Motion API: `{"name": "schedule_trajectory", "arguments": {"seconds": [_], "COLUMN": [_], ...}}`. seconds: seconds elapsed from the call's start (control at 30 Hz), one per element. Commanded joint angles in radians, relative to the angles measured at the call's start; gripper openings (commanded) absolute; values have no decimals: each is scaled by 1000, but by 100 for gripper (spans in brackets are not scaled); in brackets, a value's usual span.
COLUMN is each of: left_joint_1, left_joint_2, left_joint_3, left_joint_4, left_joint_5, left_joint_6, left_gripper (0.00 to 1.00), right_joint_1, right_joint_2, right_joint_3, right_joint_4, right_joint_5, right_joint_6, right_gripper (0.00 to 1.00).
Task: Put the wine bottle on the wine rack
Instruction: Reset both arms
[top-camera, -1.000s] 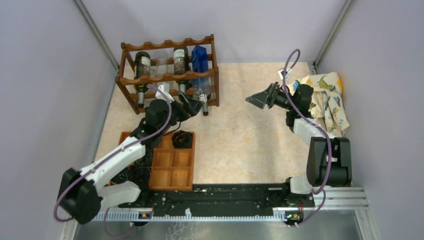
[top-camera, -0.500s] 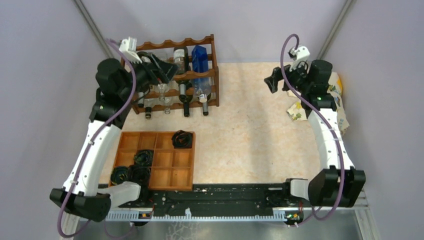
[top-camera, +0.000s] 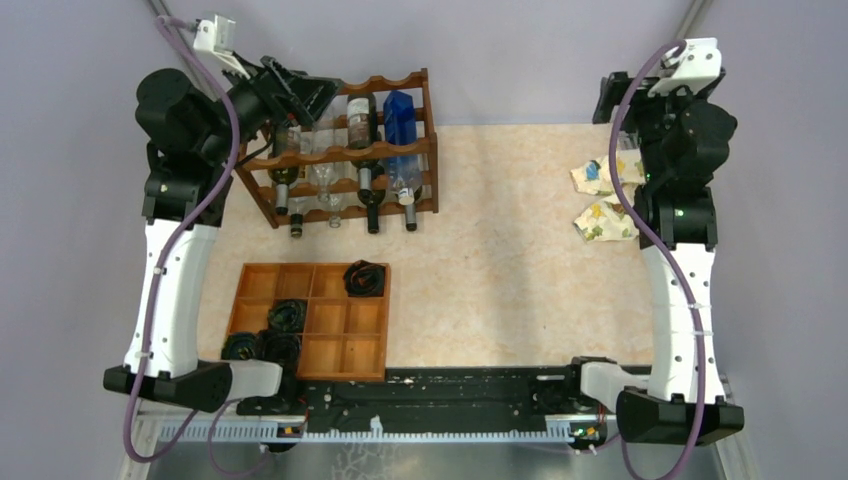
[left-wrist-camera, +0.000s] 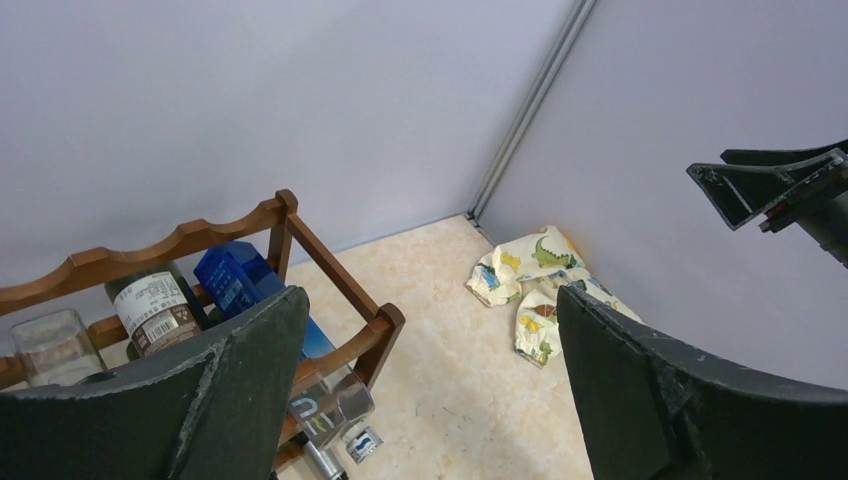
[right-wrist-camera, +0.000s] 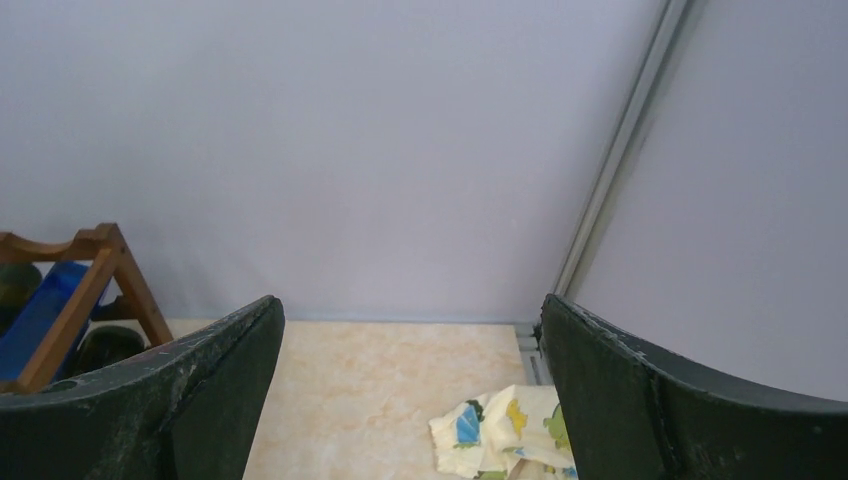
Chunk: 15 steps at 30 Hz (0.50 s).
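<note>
Black left tool (left-wrist-camera: 428, 305), now up over the wine rack (top-camera: 345, 153), and right tool (right-wrist-camera: 410, 310), higher too, both wide, empty.

A pale, marble-patterned table (top-camera: 490, 270) is carrying three things. A dark reddish-brown wine rack (top-camera: 345, 152) is standing at its far left corner. A flat wooden compartment tray (top-camera: 345, 345) is lying at the near left, apart from the rack. What appears to be a single crumpled dinosaur-print cloth (top-camera: 603, 220), partly hidden, is lying at the far right. A black mounting bar (top-camera: 450, 395) is running along the near edge.
</note>
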<state>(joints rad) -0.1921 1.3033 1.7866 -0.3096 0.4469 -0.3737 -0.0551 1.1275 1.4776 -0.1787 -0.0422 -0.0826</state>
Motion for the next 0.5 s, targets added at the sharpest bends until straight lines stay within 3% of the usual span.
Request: {"name": "schedule_trajectory", "arguments": {"seconds": [0.0, 0.47], "left_joint_1": [17, 37], "left_joint_2": [-3, -35], "left_joint_3": [36, 22], "left_joint_4": [14, 75], "left_joint_5": [40, 72], "left_joint_6": [3, -25], "left_gripper": [99, 99], "right_joint_1": [-6, -6], "right_joint_2": [-38, -27], "right_joint_3": [61, 105], "right_joint_4": [60, 85], "right_joint_5": [54, 14], "right_joint_6": [-3, 16], "right_gripper": [98, 98]}}
